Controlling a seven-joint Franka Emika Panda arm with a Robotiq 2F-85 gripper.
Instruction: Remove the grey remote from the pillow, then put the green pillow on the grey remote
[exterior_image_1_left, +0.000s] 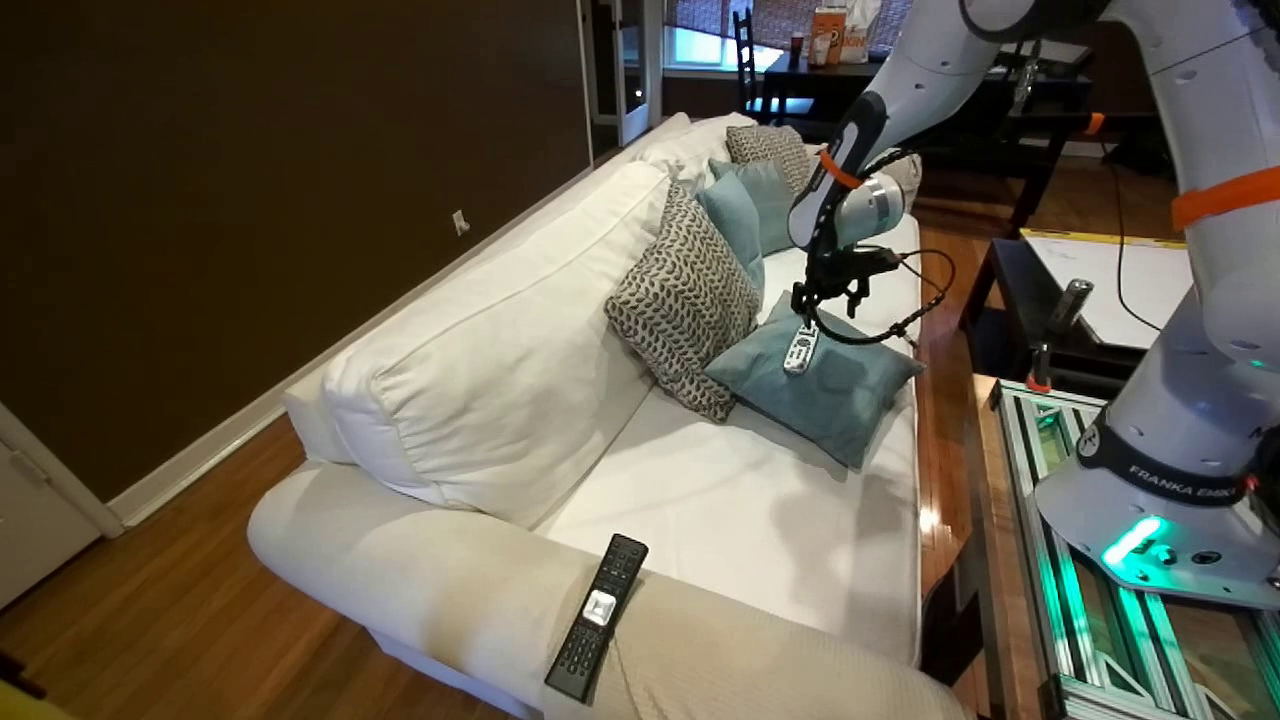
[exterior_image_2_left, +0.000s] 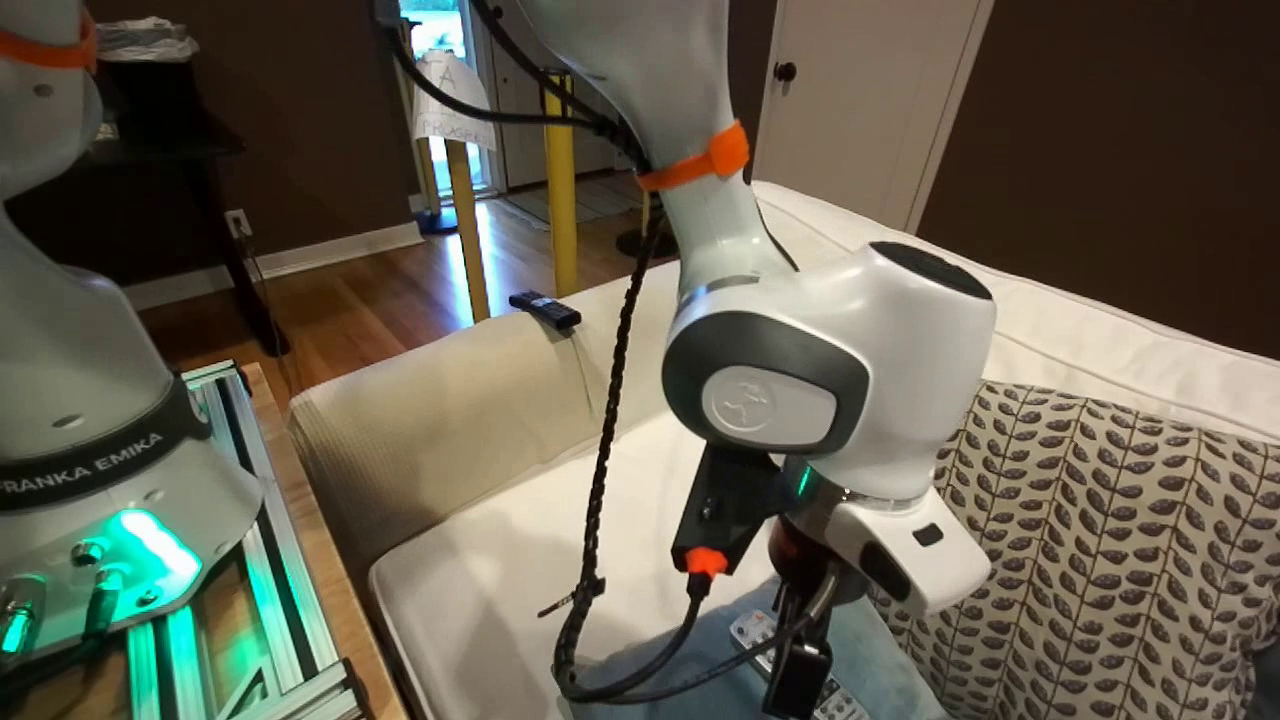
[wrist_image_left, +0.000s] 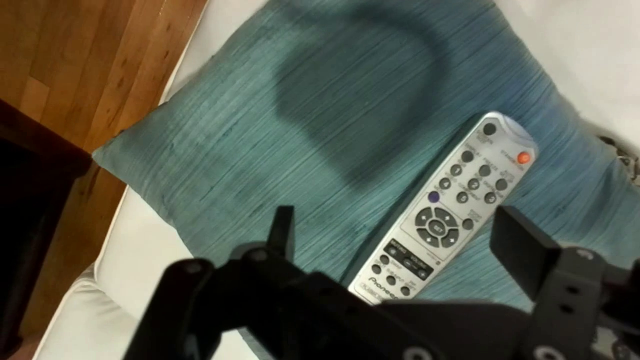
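The grey remote (wrist_image_left: 440, 225) lies face up on the green pillow (wrist_image_left: 225, 150), slanting across it in the wrist view. My gripper (wrist_image_left: 400, 235) is open and empty above them, one finger on each side of the remote and apart from it. Its base hides the remote's lower end there. In an exterior view my gripper (exterior_image_1_left: 830, 292) hangs over the remote (exterior_image_1_left: 801, 353) and pillow (exterior_image_1_left: 830, 400), which lies flat on the sofa seat. In an exterior view my gripper (exterior_image_2_left: 800, 660) partly hides the remote (exterior_image_2_left: 752, 630); the pillow (exterior_image_2_left: 885, 655) is cut off by the frame.
A black remote (exterior_image_1_left: 598, 615) lies on the sofa arm (exterior_image_1_left: 420, 560), also in an exterior view (exterior_image_2_left: 545, 310). A leaf-patterned pillow (exterior_image_1_left: 690, 300) leans on the backrest beside the green pillow. Blue pillows (exterior_image_1_left: 735, 220) stand behind it. A cable (exterior_image_2_left: 610, 430) loops beside the gripper.
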